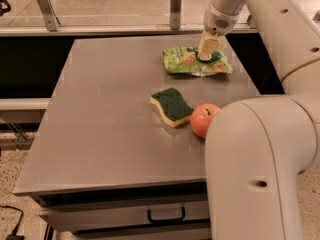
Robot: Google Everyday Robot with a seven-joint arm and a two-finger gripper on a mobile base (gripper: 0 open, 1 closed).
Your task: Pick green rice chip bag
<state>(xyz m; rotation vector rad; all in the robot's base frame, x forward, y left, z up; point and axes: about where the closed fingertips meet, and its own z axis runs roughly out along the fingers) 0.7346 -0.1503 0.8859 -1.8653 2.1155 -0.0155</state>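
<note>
The green rice chip bag [186,62] lies flat and crinkled on the far right part of the grey table [110,114]. It is light green with orange-tan chip pictures and a dark green logo. My gripper [207,51] hangs from the white arm down onto the middle of the bag, its tan fingertips touching the logo area. The arm's large white body fills the right foreground.
A yellow sponge with a dark green top [171,106] lies mid-table. A red-orange apple [203,119] sits just right of it, against the arm's body. A rail with metal posts [175,4] runs behind the table. A drawer handle [166,215] shows below the front edge.
</note>
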